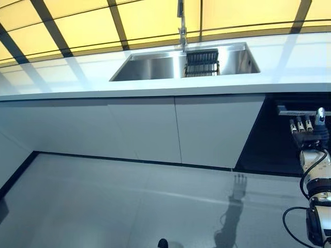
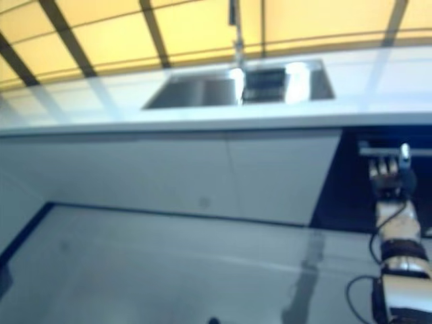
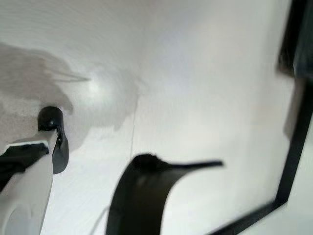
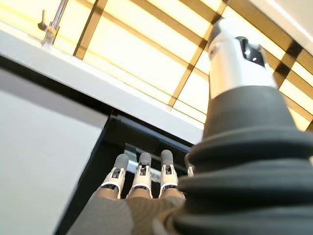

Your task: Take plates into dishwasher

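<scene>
Right hand raised before the dark dishwasher front

At the frame's right edge, the right hand [image 1: 309, 135] reaches, fingers straight and released, just below the dishwasher's [image 1: 274, 134] metal bar handle [image 1: 297, 110]; a black wire rack [image 1: 201, 62] sits in the steel sink [image 1: 155, 67].

Silver-grey right arm [image 1: 316, 178], dark ribbed wrist cover, silver fingers [image 4: 142, 177] with dark tips.

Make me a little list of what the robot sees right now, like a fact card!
Place: kitchen counter with white cabinet doors below
Sink: steel sink set in the counter, tap behind it
In the sink: dark rack
Dishwasher: dark front with a silver handle bar
Right hand: right hand raised toward the handle, fingers straight, holding nothing
Left hand: over the floor
Plates: none visible
</scene>
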